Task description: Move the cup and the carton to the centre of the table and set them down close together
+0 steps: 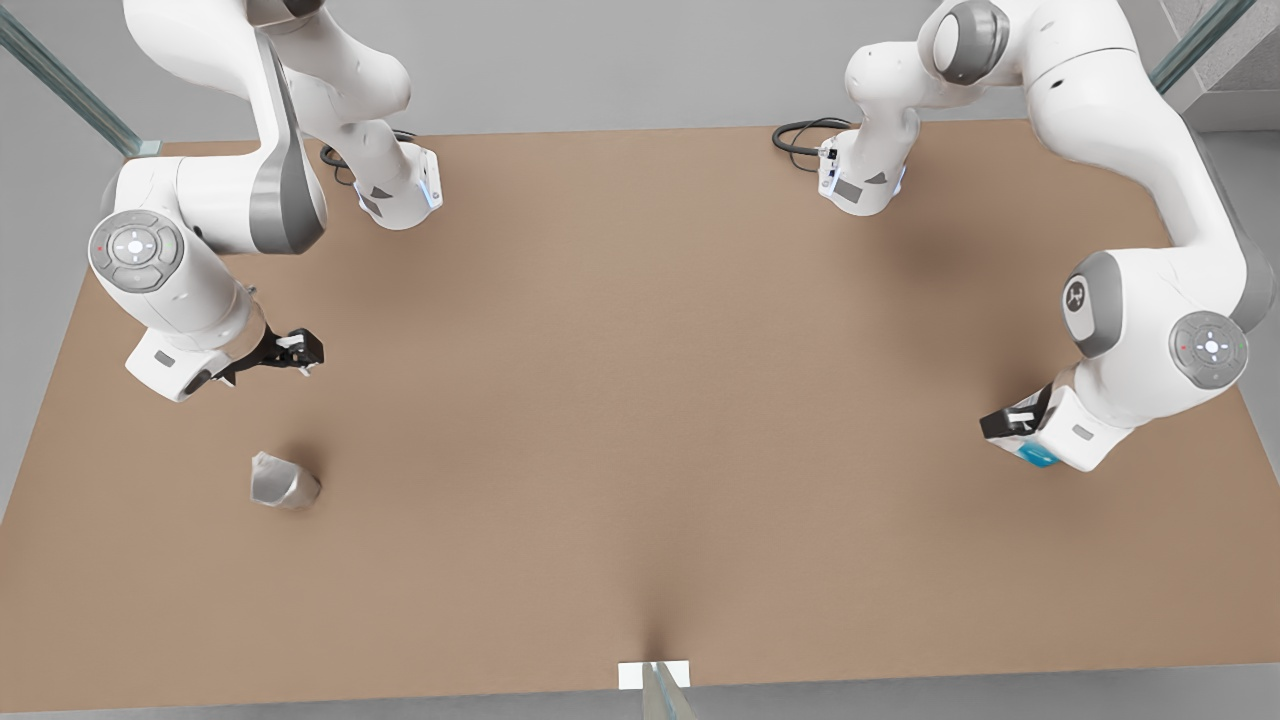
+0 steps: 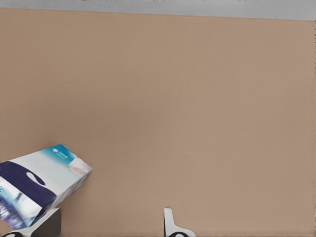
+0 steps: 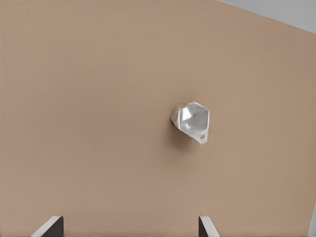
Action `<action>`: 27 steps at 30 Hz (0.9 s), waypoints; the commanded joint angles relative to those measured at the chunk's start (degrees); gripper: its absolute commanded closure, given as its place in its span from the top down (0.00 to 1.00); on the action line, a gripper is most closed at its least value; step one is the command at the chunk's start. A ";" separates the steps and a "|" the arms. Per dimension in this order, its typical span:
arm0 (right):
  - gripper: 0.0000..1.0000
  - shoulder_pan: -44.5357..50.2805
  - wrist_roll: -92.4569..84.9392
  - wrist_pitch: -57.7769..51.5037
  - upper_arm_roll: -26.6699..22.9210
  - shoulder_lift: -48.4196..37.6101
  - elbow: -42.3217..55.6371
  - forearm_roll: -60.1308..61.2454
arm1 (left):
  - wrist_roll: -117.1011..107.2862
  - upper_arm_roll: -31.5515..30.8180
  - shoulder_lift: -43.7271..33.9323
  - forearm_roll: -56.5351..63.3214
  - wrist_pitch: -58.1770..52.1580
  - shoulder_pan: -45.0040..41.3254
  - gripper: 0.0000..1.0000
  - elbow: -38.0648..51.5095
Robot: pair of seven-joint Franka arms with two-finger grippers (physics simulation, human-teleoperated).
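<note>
The table (image 1: 640,400), a plain matte brown rectangle, carries two white arms mounted at its far edge. At the front view's left, the right gripper (image 1: 300,352) hangs above the tabletop beyond the cup, apart from it, its dark fingers spread with nothing between them; in the right wrist view two fingertips (image 3: 49,227) stand wide apart at the edge of the picture, over bare table. The cup (image 1: 283,483), small, silvery-grey and tapered, lies tipped on its side on the table at the front view's left, well away from the centre, with a soft shadow beside it; in the right wrist view the cup (image 3: 191,121) lies ahead of the fingers, well clear of them. The centre of the table is bare brown surface. At the near edge, middle, a small white plate (image 1: 654,675) sits with a slanted glassy strut rising from it. At the front view's right, the left gripper (image 1: 1012,420) is low over the table, well off centre, and the carton (image 1: 1036,457) shows as a sliver of light blue under the gripper body. In the left wrist view the carton (image 2: 42,185), white and light blue with a dark blue band, sits tilted against one dark finger (image 2: 47,226), while the other finger (image 2: 173,224) stands well apart from it, so the gripper is spread wide and has not closed on the carton.
</note>
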 commanded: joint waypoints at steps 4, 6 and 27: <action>1.00 -1.76 -0.01 1.67 -0.26 9.07 0.97 -0.09 | 8.92 0.04 0.08 1.67 0.19 0.49 1.00 0.46; 1.00 -4.66 -0.10 6.15 -0.26 14.26 0.88 1.58 | 7.43 0.39 -0.18 -0.17 -1.92 2.51 1.00 0.37; 1.00 -13.80 -2.03 17.67 2.55 29.91 1.76 1.58 | -28.16 6.10 5.62 -0.35 0.01 10.86 0.98 0.28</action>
